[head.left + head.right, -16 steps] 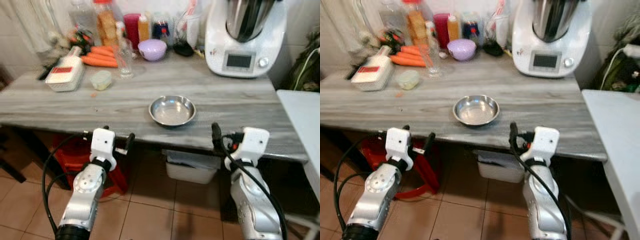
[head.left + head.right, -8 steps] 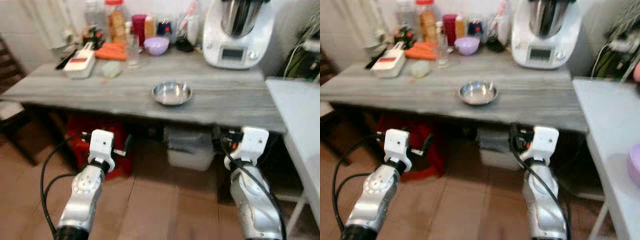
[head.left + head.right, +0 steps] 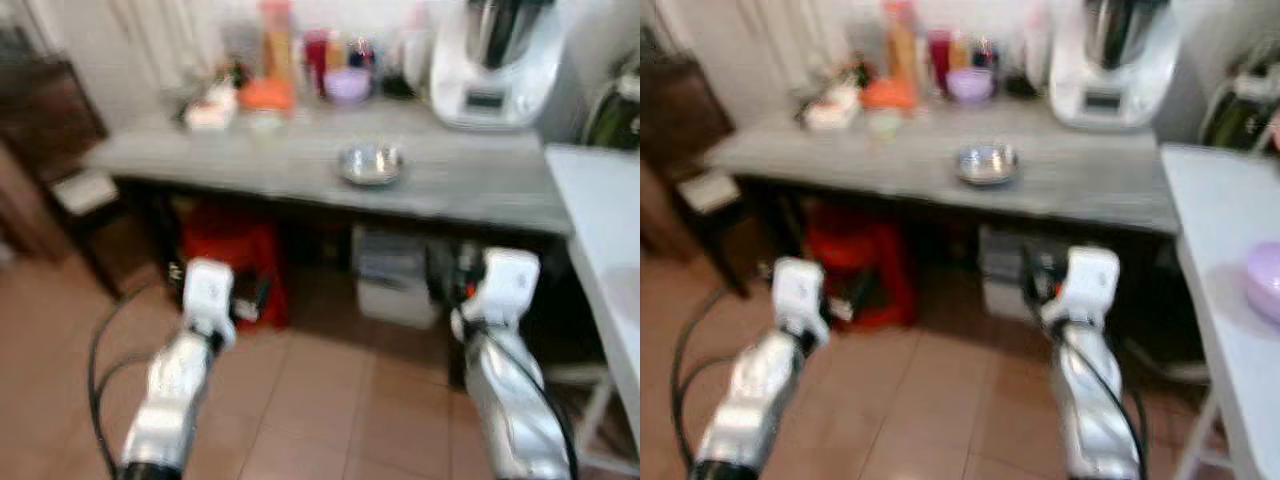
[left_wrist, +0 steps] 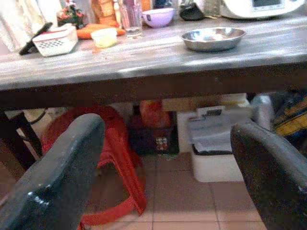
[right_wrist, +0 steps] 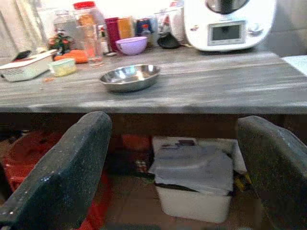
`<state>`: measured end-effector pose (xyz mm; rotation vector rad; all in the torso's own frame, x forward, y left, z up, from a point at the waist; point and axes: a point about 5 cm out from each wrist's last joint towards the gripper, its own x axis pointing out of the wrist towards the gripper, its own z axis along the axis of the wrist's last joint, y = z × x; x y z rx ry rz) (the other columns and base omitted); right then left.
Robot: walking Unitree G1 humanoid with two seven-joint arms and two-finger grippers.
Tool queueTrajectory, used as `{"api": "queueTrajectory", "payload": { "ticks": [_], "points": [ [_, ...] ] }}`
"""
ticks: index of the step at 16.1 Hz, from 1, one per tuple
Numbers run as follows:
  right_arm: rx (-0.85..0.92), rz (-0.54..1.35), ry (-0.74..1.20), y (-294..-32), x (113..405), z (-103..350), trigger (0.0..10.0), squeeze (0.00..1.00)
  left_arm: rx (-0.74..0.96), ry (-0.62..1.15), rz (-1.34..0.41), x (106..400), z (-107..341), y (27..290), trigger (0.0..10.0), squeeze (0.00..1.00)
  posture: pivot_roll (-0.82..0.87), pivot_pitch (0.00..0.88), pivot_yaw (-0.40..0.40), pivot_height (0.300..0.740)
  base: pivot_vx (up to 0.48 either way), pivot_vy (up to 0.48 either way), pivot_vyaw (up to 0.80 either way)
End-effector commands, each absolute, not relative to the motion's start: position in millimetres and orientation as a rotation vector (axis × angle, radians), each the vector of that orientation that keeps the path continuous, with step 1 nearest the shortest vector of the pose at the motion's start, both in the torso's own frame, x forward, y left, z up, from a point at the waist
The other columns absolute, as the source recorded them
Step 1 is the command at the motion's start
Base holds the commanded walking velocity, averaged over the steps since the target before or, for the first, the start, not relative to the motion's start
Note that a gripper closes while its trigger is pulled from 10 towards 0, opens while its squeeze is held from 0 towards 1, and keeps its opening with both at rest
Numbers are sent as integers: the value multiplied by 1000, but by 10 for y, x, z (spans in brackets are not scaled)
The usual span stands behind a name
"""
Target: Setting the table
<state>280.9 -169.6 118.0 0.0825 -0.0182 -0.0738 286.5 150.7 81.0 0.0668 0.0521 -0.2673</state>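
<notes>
A steel bowl [image 3: 370, 163] sits near the front edge of the long grey table [image 3: 250, 165], some way ahead of me. Both arms are held low in front of the table, slightly above the level of its top. The left wrist view shows my left gripper [image 4: 165, 127] open and holding nothing, with the steel bowl [image 4: 213, 38] beyond it. My right gripper [image 5: 172, 120] is open too, pointing level with the bowl [image 5: 129, 77] ahead. The head views are blurred.
A white food processor [image 3: 500, 60], a purple bowl [image 3: 347, 85], jars and carrots [image 3: 265, 95] crowd the table's back. Beneath it stand a red stool [image 3: 225, 250] and a white bin [image 3: 395, 285]. At the right is a white table [image 3: 600, 200] with a lilac bowl [image 3: 1265, 280]; dark furniture [image 3: 40, 150] is left.
The whole view has pulled back: the table and bowl now look smaller and farther, with more floor showing. Both grippers stay open and hold the same pose.
</notes>
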Motion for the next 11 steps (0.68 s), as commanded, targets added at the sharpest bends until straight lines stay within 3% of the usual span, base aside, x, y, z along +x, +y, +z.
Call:
{"api": "queueTrajectory", "payload": {
  "ticks": [1,7,11],
  "points": [
    [84,-54,-18,-1648,2831,1196,10000,0,71,22,-281,2907,898,1516,10000,0,27,0,37,740,0,0,0],
    [102,-56,-14,-1642,2828,1189,10000,0,54,16,-328,2888,913,1489,10000,0,27,0,41,740,0,0,0],
    [105,-57,-12,-1638,2841,1184,10000,0,47,16,-350,2891,922,1473,10000,0,29,0,44,740,0,0,-684]
  ]
}}
